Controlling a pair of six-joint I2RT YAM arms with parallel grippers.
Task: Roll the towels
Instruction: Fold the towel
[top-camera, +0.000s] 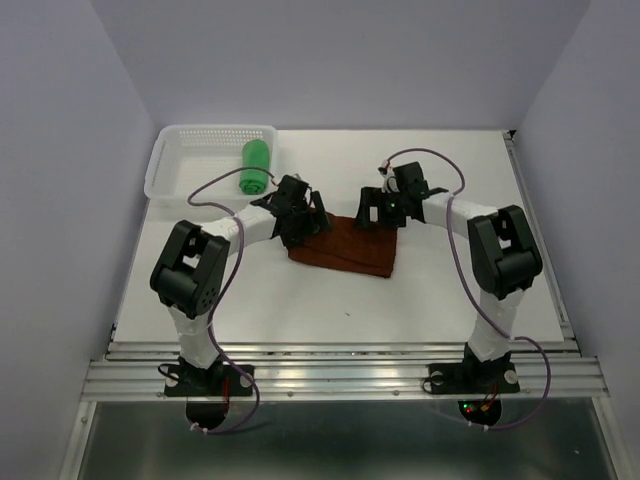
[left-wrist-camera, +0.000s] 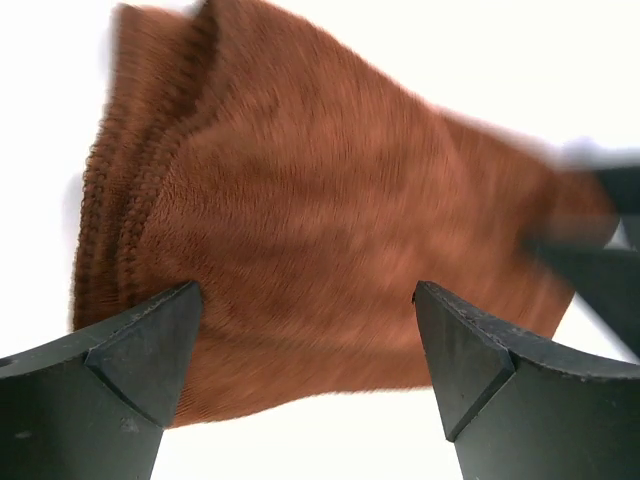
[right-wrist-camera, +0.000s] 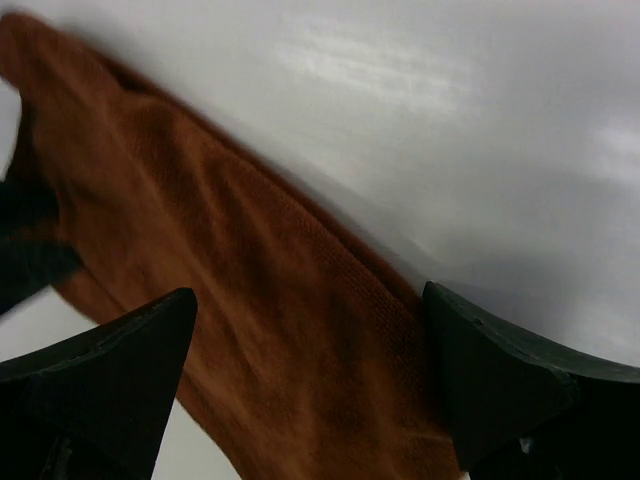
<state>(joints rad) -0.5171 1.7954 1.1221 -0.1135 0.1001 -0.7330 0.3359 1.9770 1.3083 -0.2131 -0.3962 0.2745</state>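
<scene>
Two towels show in the top external view. The rust towel (top-camera: 345, 250) lies flat mid-table, its long axis running roughly left to right. The green towel (top-camera: 255, 166), rolled, lies in the white basket (top-camera: 168, 160) beyond the rust towel's far-left corner, its axis pointing away from the arms. Bare table (top-camera: 300, 310) lies open near and right of the rust towel. Both arms bend inward, the left gripper (top-camera: 303, 215) over the rust towel's far-left corner and the right gripper (top-camera: 380, 208) over its far edge.

From the left wrist, the fingers (left-wrist-camera: 140, 360) stand wide apart, empty, just above the rust towel (left-wrist-camera: 300, 220), whose layered edge lies at left.

From the right wrist, the fingers (right-wrist-camera: 500, 370) are likewise spread and empty over the rust towel (right-wrist-camera: 250, 300), which runs diagonally; bare table lies beyond its edge.
</scene>
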